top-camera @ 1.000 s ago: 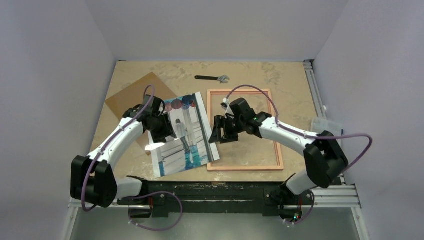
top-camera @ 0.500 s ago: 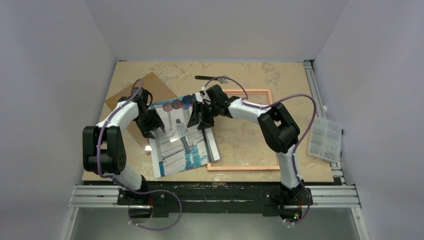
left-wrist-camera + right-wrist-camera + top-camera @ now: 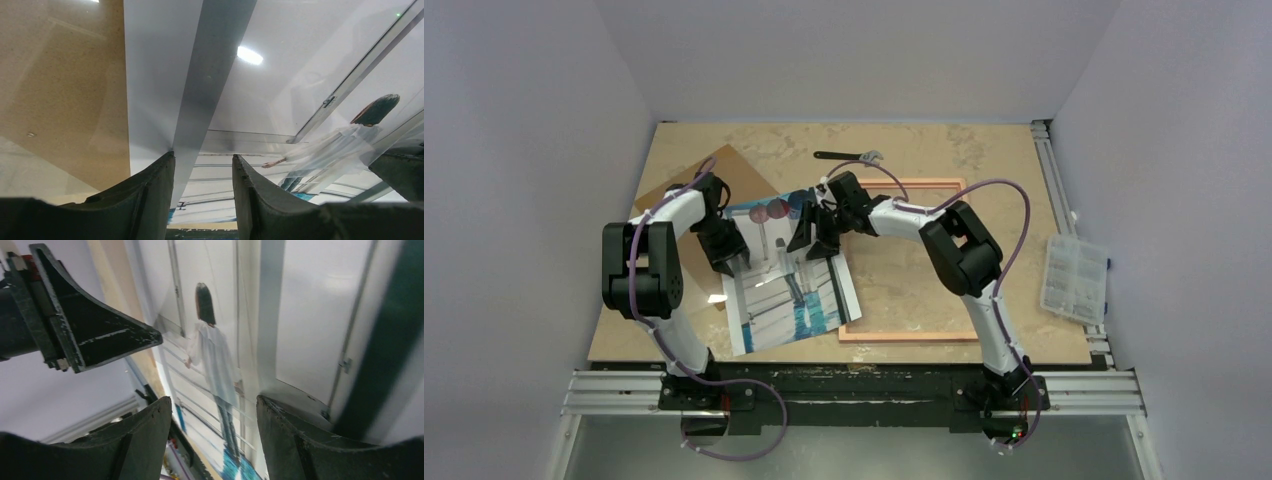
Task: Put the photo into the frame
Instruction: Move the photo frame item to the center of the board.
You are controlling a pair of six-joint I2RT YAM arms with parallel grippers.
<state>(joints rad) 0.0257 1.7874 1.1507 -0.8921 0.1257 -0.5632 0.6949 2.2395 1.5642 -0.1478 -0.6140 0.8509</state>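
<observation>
Jaws of the left gripper (image 3: 202, 156) were held apart over the left margin of the photo (image 3: 796, 290), and the right gripper (image 3: 212, 400) was likewise spread above its pictured figure; nothing was pinched by either. The photo was laid on the table (image 3: 944, 150), its right edge overlapping the left rail of the frame (image 3: 914, 335). Such a glossy sheet could be buckled if pushed unevenly. Fingertip contact could not be made out, nor could the frame's pane.

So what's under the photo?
The photo overlaps the brown board on its left and the frame's left rail on its right. What lies beneath its middle is covered.
</observation>
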